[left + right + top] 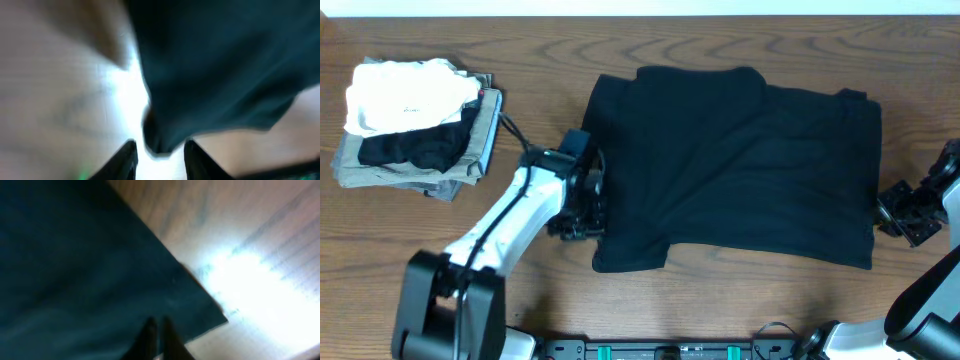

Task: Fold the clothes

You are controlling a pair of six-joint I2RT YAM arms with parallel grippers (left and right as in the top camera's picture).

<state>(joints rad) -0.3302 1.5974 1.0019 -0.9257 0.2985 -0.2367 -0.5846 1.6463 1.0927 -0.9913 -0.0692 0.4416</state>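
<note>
Right up close in the left wrist view are two dark fingers [126, 161] of the left jaws. They stand open, and a floppy bit of the black T-shirt [740, 170] edge lies on the counter below them. The picture is blurry, but they do not pinch it yet. The shirt lies spread out in the middle of the wooden counter [720, 310], with some wrinkles and one sleeve poking out at the near left corner. The left arm [520, 210] is at the shirt's left edge and the right arm [920, 205] is just beside its right edge. In the right wrist view the right jaws are almost together, with only a thin gap, low over the shirt's corner. I cannot tell if any cloth is caught there. What could go wrong? The left jaws might close on just a tiny bit of soft cloth, and it could slip out when the arm lifts. If only one side holds, the shirt may drag and bunch up, not fold flat. A big swing to the left could also bump the pile of folded clothes [415, 125] near the far left corner.
</note>
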